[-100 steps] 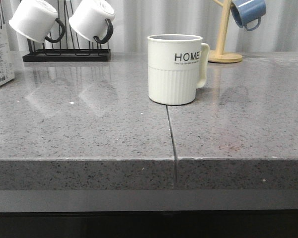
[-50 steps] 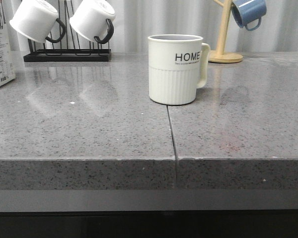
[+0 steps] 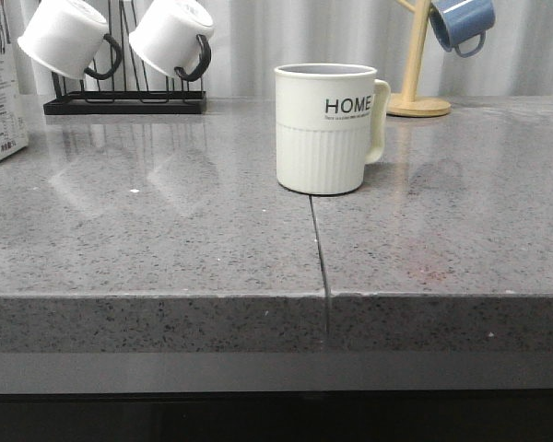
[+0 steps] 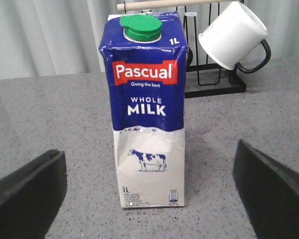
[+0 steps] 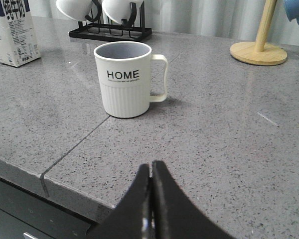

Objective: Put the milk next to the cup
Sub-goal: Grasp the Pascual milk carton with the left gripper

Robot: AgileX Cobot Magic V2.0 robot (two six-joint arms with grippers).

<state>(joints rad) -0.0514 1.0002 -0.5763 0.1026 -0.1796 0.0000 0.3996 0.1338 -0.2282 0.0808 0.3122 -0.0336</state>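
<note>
The milk (image 4: 147, 114) is a tall carton with a blue top band, a green cap and a cow picture. It stands upright on the grey counter, at the far left edge of the front view (image 3: 0, 87). My left gripper (image 4: 147, 154) is open wide. The carton is centred before it and touches neither finger (image 4: 27, 194). The cup (image 3: 330, 129) is cream-white with a ribbed lower half and the word "HOME". It stands mid-counter, handle to the right. My right gripper (image 5: 152, 165) is shut and empty, over the counter's front edge, short of the cup (image 5: 124, 84). Neither gripper shows in the front view.
A black rack (image 3: 124, 101) holding two white black-handled mugs stands at the back left, just behind the milk. A wooden stand (image 3: 417, 83) with a blue mug (image 3: 461, 23) is at the back right. A seam (image 3: 319, 249) runs from the cup to the counter's front edge.
The whole front view has shifted very slightly to the right. The cup, the milk and the racks stand where they were.
</note>
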